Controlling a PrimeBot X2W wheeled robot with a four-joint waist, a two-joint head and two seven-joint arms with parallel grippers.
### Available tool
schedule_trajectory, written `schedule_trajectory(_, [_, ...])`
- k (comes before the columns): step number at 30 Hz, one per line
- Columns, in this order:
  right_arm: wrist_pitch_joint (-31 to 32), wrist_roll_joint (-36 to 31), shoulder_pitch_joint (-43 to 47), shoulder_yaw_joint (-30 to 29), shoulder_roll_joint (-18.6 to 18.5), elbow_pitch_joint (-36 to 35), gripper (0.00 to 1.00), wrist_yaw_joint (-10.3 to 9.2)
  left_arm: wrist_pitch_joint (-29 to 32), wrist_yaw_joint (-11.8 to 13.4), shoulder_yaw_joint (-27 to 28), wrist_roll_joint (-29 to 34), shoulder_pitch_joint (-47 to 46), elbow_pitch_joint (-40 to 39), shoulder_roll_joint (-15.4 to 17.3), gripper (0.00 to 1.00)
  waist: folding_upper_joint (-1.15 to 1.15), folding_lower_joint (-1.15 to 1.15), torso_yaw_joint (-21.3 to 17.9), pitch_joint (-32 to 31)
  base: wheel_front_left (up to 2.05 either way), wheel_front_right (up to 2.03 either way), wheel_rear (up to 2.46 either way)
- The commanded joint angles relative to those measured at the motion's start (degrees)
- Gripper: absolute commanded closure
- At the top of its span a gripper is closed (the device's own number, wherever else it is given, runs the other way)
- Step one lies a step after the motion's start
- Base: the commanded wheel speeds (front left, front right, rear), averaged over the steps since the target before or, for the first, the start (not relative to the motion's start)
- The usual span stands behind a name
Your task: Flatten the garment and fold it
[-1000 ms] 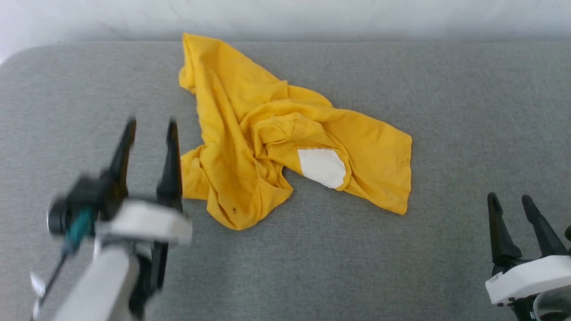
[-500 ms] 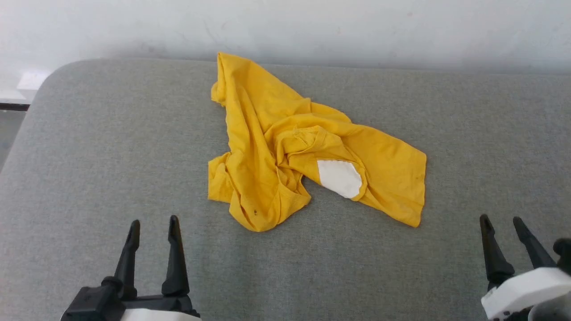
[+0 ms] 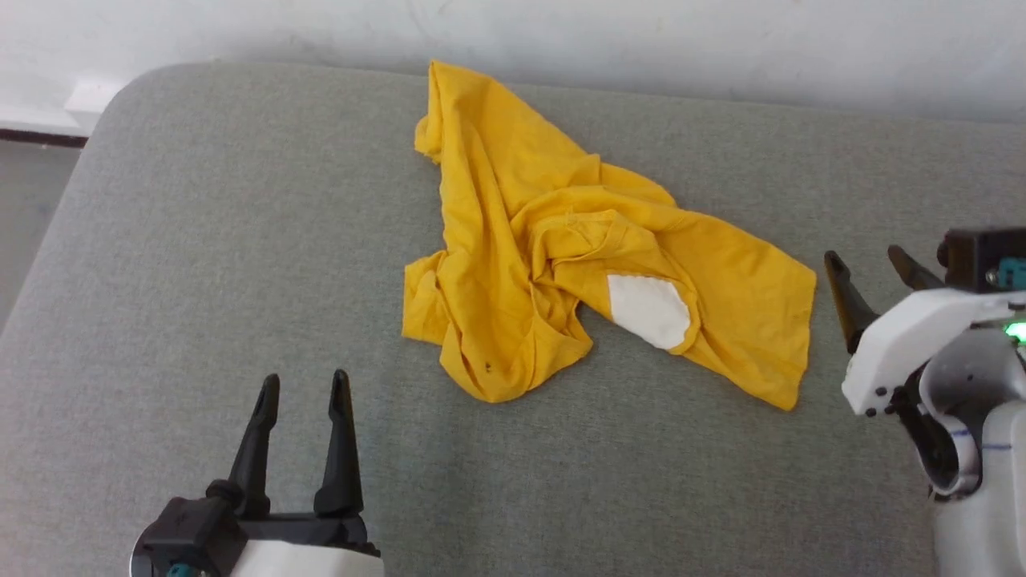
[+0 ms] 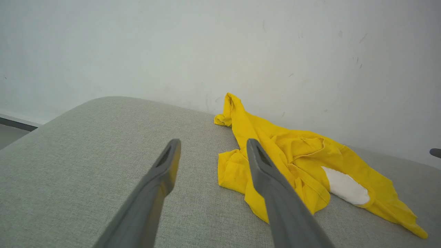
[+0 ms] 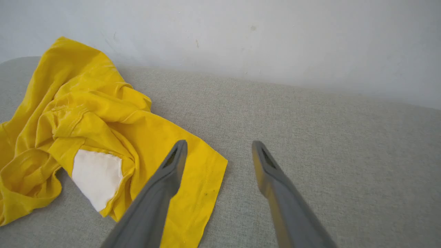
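The left jaws are spread wide and empty over the grey worktop (image 3: 200, 240), with nothing between them. Ahead of them and off to their right lies the garment (image 3: 561, 264), a crumpled yellow heap nowhere near flat, with one white patch (image 3: 648, 311) peeking out of a fold. Its long axis runs on a slant: a narrow twisted end points away toward the wall (image 3: 721, 40), far beyond the left jaws, and the broad hemmed end fans out toward the right jaws. Those are wide and empty too, their inner finger just beside that hem. I'd call this the reach-in before flattening, nothing gripped yet. The next move wants the right jaws alone to pinch the hemmed end, one layer only, while the left stay open and clear of the cloth.
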Motion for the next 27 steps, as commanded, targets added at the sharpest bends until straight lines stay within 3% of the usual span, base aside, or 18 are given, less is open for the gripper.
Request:
schedule_trajectory(1, [0.68, -0.68, -1.14, 0.01, -0.78, 1.13, 0.0, -0.05, -0.27, -0.48, 0.24, 0.47, -0.86, 0.3, -0.38, 0.0, 0.0, -0.01, 1.54, 1.47, 0.0, 0.0, 0.0])
schedule_trajectory(7, [5.17, -2.17, -5.03, -1.08, -2.95, 8.81, 0.0, -0.05, -0.27, -2.41, 0.42, 0.98, -2.01, 1.62, -1.9, 0.0, 0.0, -0.01, 4.45, 3.39, 0.0, 0.0, 0.0])
schedule_trajectory(15, [4.27, -3.12, -7.94, -2.36, -2.6, 16.74, 0.0, -0.05, -0.27, -4.58, 0.68, 1.7, -3.28, 3.2, -3.34, 0.0, 0.0, -0.01, 7.23, 5.36, 0.0, 0.0, 0.0])
schedule_trajectory(16, [3.78, -3.13, -8.15, -2.42, -2.4, 17.48, 0.52, -0.05, -0.27, -4.79, 0.72, 1.77, -3.41, 3.4, -3.52, 0.0, 0.0, -0.01, 7.37, 5.43, 0.0, 0.0, 0.0])
schedule_trajectory(17, [3.33, -3.21, -8.34, -2.44, -2.28, 18.12, 0.85, -0.05, -0.27, -4.97, 0.8, 1.84, -3.51, 3.56, -3.71, 0.0, 0.0, -0.01, 7.49, 5.47, 0.0, 0.0, 0.0])
schedule_trajectory(18, [2.55, -3.15, -8.65, -2.31, -2.19, 18.45, 1.0, -0.05, -0.27, -5.1, 0.92, 1.92, -3.59, 3.69, -3.89, 0.0, 0.0, -0.01, 7.56, 5.47, 0.0, 0.0, 0.0])
schedule_trajectory(27, [-6.82, -4.98, -14.92, 0.94, -8.62, 14.63, 1.0, -0.05, -0.27, -6.08, 2.51, 2.57, -2.76, 4.5, -4.82, 0.0, 0.0, -0.01, 4.67, 2.1, 0.0, 0.0, 0.0])
